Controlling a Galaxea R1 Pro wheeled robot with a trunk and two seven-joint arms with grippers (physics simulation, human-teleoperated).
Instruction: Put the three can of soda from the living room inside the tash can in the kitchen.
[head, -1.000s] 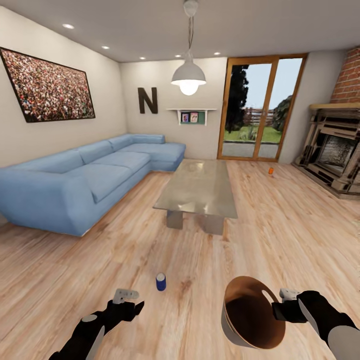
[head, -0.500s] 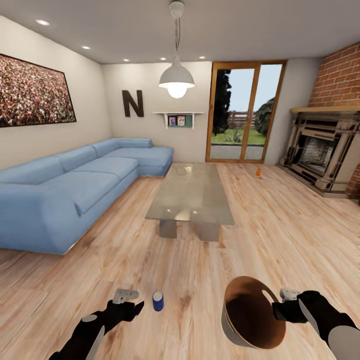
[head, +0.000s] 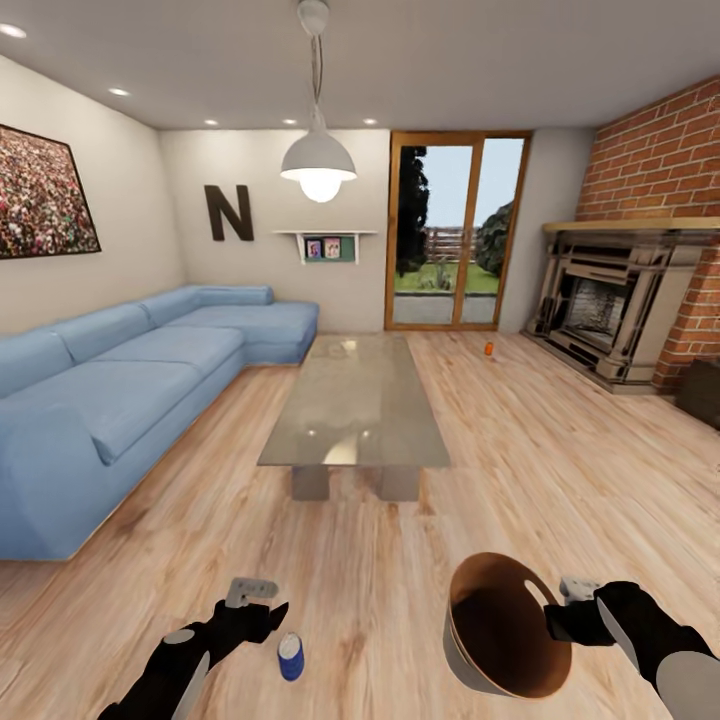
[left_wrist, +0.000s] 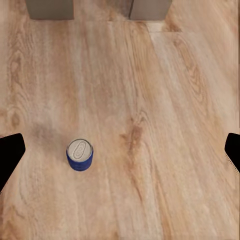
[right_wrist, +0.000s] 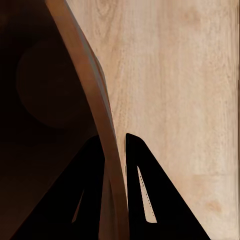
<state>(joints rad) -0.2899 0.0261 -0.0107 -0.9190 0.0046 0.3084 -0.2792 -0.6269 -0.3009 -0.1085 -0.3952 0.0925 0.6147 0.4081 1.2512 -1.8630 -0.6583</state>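
Right hand (head: 556, 612): at the lower right of the head view. Its two black fingers (right_wrist: 90, 190) pinch the rim of the trash can, one finger inside and one outside.

Trash can (head: 480, 672): held up off the floor at the lower right, tipped so its mouth faces the camera. It is pale grey outside and brown inside. The inside looks dark, and no can shows in it.

Left hand (head: 258, 598): at the lower left of the head view, low over the floor. In the left wrist view its black fingertips (left_wrist: 10, 155) sit far apart at the two side edges, so it is wide open and holds nothing.

Blue can (head: 290, 657): stands upright on the wood floor (head: 560, 480), just beside the left hand, at the bottom of the head view. Its silver top faces up.

Orange can (head: 489, 348): small and far off, on the floor near the glass doors (head: 448, 235) and the brick fireplace (head: 610, 320).

Coffee table (head: 355, 405): low, glass-topped, in the middle of the room.

Sofa (head: 130, 380): blue, along the left side.
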